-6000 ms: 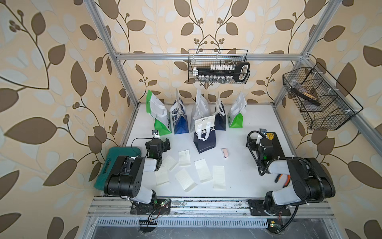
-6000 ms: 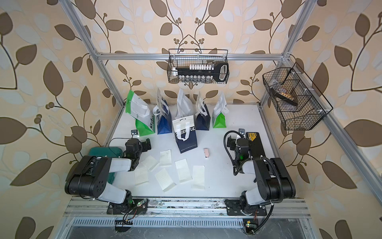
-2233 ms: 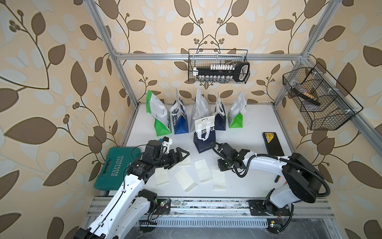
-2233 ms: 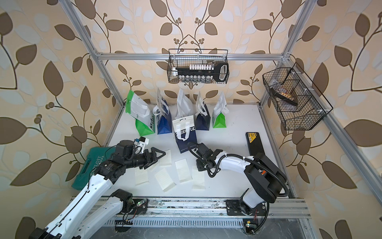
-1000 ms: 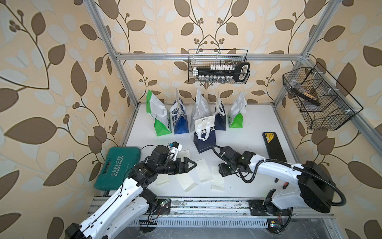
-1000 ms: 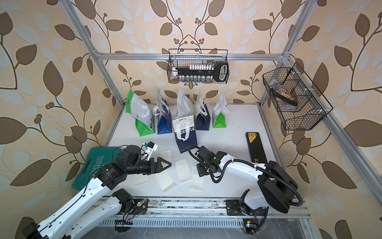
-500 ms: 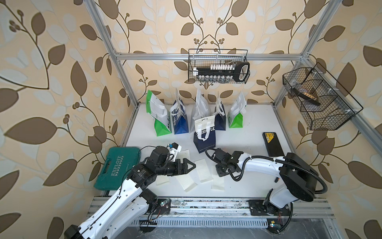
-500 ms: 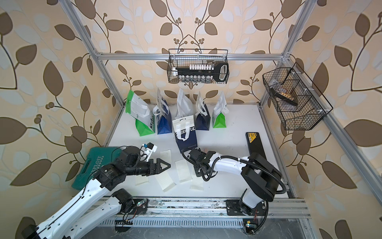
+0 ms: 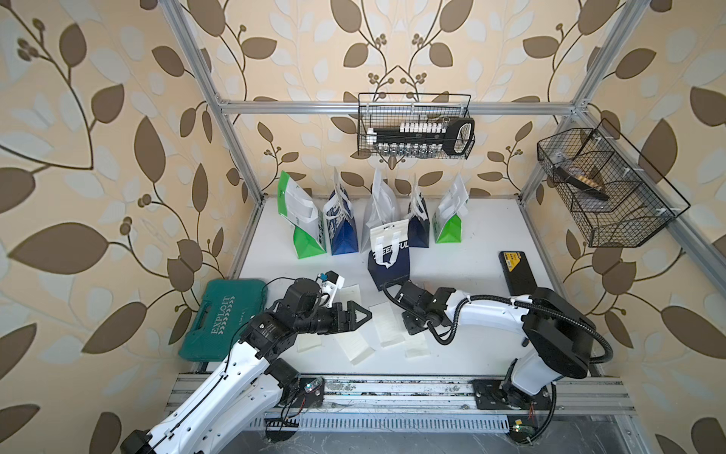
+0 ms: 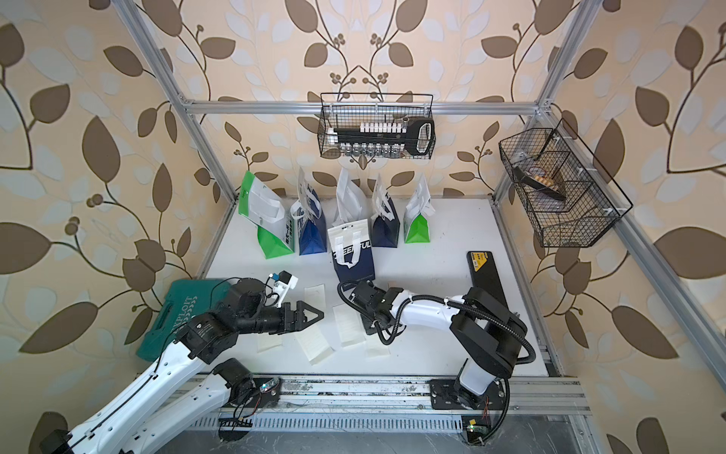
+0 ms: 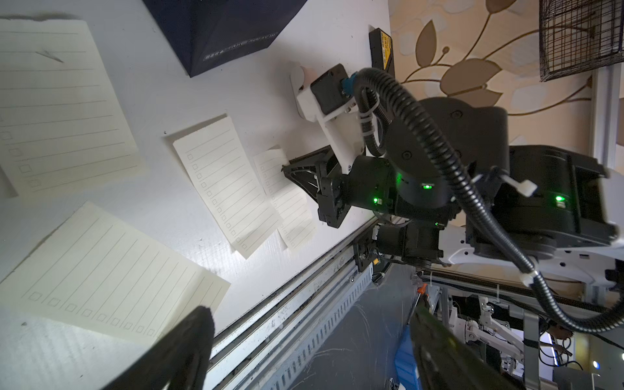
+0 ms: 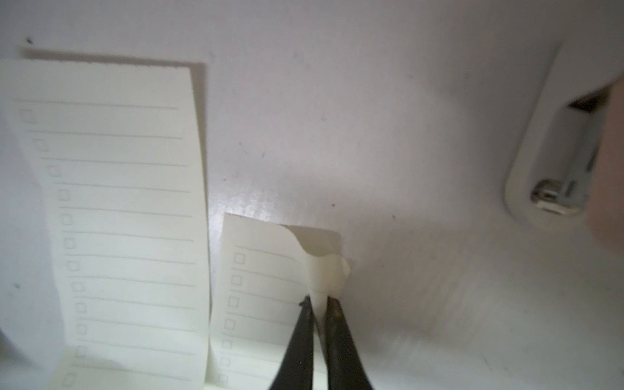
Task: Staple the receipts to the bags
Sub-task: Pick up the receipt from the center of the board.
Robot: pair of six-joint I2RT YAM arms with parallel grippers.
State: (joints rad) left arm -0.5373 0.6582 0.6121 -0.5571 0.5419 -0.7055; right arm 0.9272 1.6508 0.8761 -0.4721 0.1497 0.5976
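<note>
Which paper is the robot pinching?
The receipt farthest right, its edge crumpled up between the shut right end effector; the other receipts lie flat, untouched.

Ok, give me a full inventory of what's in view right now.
bags: six, three navy, two green-white, one white; back of the table, one navy ahead of the row.
receipts: five showing, cream; loose at the table's front.
stapler: one, white and pink; beside the pinched receipt.
case: one, teal; off the table's left edge.
device: one, black, yellow label; right edge.
baskets: two, black wire; back wall, right wall.
left gripper: black; open, over the receipts.
right gripper: black; shut on the pinched receipt.
</note>
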